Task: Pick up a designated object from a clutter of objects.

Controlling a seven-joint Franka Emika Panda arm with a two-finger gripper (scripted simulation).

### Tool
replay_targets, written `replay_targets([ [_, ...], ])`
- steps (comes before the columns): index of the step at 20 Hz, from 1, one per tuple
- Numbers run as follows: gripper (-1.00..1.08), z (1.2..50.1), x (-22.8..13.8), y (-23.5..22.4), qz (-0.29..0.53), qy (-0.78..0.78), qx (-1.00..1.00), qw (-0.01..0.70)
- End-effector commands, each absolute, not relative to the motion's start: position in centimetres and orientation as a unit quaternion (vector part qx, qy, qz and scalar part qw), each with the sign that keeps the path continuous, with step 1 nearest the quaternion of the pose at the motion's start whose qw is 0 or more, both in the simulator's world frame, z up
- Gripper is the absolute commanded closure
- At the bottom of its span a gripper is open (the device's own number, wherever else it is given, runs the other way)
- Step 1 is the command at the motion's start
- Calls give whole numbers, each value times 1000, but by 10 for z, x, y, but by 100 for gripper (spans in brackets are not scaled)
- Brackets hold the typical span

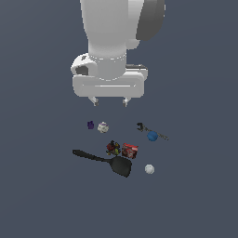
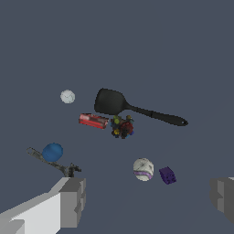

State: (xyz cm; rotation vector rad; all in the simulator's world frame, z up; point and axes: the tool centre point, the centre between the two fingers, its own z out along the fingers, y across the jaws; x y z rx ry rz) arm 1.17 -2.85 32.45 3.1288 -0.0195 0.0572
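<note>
Your white two-finger claw point(image 1: 110, 102) hangs open and empty above the dark grey floor point(image 1: 42, 200), its jaws set wide apart, and it touches nothing. You look for the small flat rectangular box, red and dark brown with a white round mark point(image 1: 130, 150); it lies in the middle of the clutter, well below the claw and, in the exterior view, a little to that view's right of the point between the fingertips. So the move I judge you need is down and slightly toward that side. In the wrist view the red box point(image 2: 93, 120) shows as a thin long strip, so you see its long axis clearly there; I think the jaws should close across its short width. Be careful with its neighbours: the small multicoloured red-black lump point(image 1: 112, 148) sits just beside it, and the blade of the black plastic spatula point(image 1: 120, 166) lies close by too. Whether the box touches the lump, you cannot tell. The white mark is too small to read, and the wrist view cuts off both fingers point(image 2: 68, 201) at the picture's edge.
</note>
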Motion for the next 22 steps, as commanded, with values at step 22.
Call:
replay_targets([
  [22,-92,312,10,-31,7,19,1000,0],
])
